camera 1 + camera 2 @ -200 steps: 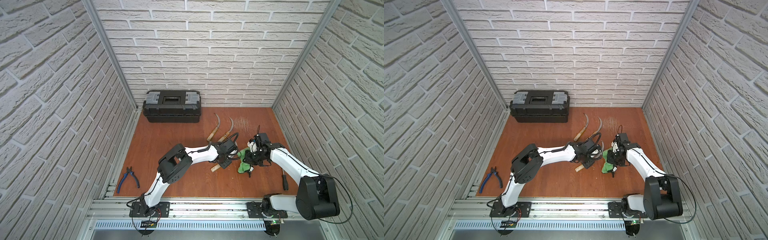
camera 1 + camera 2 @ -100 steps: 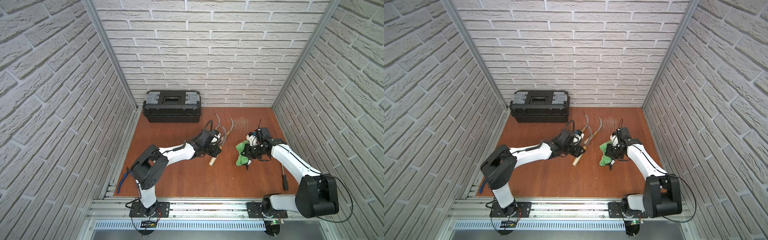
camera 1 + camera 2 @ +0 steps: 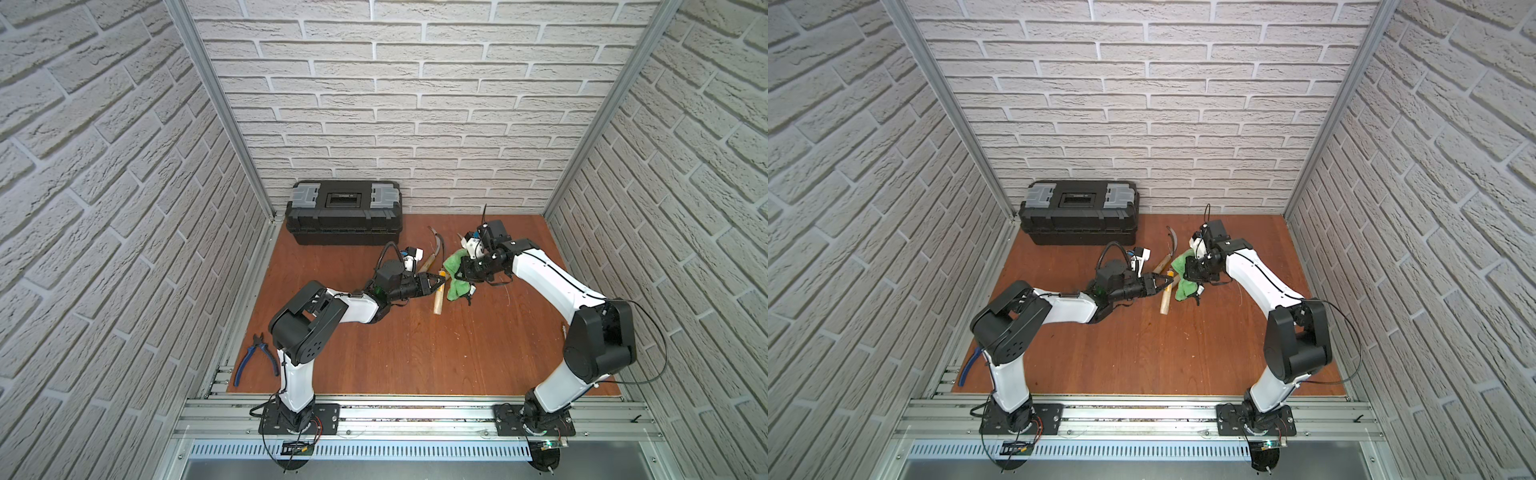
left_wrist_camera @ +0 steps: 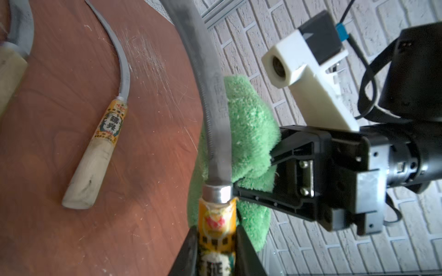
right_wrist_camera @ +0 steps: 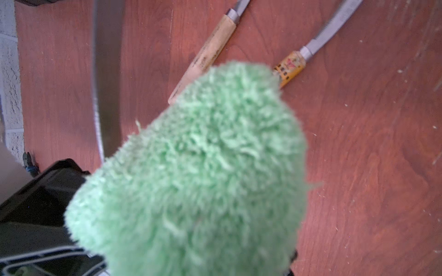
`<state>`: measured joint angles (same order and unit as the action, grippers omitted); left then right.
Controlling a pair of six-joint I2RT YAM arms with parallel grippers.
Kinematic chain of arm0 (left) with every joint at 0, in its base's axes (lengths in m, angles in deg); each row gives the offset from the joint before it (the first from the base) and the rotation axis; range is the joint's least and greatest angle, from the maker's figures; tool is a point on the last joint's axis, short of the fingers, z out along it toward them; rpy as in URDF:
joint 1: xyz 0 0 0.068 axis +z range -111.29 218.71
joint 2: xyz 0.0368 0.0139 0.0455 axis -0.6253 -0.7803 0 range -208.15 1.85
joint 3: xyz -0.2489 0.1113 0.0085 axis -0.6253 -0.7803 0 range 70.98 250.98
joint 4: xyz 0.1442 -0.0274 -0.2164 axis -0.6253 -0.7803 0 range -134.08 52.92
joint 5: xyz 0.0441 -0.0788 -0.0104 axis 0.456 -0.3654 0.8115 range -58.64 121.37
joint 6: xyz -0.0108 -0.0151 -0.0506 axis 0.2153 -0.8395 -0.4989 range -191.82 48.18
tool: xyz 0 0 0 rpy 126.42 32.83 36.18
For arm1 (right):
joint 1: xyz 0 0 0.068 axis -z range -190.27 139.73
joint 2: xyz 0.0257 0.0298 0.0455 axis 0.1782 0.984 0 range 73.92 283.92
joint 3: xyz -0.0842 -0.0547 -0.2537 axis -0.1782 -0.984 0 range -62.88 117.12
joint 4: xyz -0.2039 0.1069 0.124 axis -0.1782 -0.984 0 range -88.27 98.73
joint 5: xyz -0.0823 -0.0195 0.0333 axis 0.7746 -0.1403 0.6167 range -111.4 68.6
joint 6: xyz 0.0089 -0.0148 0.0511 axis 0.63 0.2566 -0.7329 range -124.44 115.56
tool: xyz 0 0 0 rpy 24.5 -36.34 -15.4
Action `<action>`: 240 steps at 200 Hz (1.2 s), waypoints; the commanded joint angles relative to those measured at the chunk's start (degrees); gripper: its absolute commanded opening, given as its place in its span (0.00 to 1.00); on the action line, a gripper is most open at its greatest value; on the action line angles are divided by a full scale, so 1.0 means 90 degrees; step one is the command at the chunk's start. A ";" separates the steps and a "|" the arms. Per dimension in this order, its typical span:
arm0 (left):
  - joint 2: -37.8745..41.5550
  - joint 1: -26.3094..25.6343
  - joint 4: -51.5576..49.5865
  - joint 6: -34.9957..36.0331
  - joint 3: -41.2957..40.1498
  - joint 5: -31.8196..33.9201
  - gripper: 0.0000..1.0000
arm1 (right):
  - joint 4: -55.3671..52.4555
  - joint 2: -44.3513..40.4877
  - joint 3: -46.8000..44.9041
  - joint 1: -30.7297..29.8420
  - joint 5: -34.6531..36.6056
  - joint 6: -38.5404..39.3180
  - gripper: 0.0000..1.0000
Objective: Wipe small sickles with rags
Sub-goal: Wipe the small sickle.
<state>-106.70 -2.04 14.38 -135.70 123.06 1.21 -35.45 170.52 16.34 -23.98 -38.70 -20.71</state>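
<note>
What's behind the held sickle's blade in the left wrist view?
The green fluffy microfibre cloth, pinched in the right gripper, sits behind the curved grey blade. Whether it touches the blade's far side is hidden.

The left arm rises from its base, folds at a raised elbow and runs its forearm low and nearly level toward the middle of the worktop. Its left end effector points across at the other arm, with the jaws clamped on the handle of a sickle.

The right arm stands up from its base, bends at a high elbow and stretches its long white link forward and inward. The wrist is turned sideways toward the left one. The right end effector is pinched tight on a green cloth. In both top views the two end effectors sit tip to tip, just beside each other.
</note>
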 commanded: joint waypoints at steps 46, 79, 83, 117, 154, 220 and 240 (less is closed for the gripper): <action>-0.0501 0.0188 0.2759 -0.1305 -0.0065 -0.0332 0.00 | -0.0072 0.0393 0.0717 -0.0493 -0.0117 0.0150 0.03; -0.0744 0.0317 0.3052 -0.1523 0.0053 -0.0322 0.00 | 0.0026 0.0227 0.0585 -0.0895 -0.0087 0.0246 0.03; -0.0753 0.0328 0.3053 -0.1524 0.0062 -0.0322 0.00 | 0.0046 0.0194 0.0542 -0.0937 -0.0073 0.0249 0.03; -0.0761 0.0477 0.2937 -0.1409 0.0161 -0.0308 0.00 | 0.0145 -0.0016 0.0214 -0.1333 0.0056 0.0217 0.03; -0.0747 0.0596 0.2841 -0.1313 0.0244 -0.0284 0.00 | 0.0263 -0.0079 -0.0092 -0.1705 0.0140 0.0133 0.03; -0.0619 0.0782 0.2615 -0.1113 0.0249 -0.0316 0.00 | 0.0381 -0.0103 -0.0402 -0.2164 0.0261 0.0002 0.03; -0.0603 0.0838 0.2559 -0.1086 0.0258 -0.0346 0.00 | 0.0432 -0.0154 -0.0531 -0.2244 0.0291 -0.0034 0.03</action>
<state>-113.50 5.43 31.67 -146.76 122.69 -4.03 -29.55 171.31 13.26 -39.06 -26.04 -21.87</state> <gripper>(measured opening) 0.244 0.174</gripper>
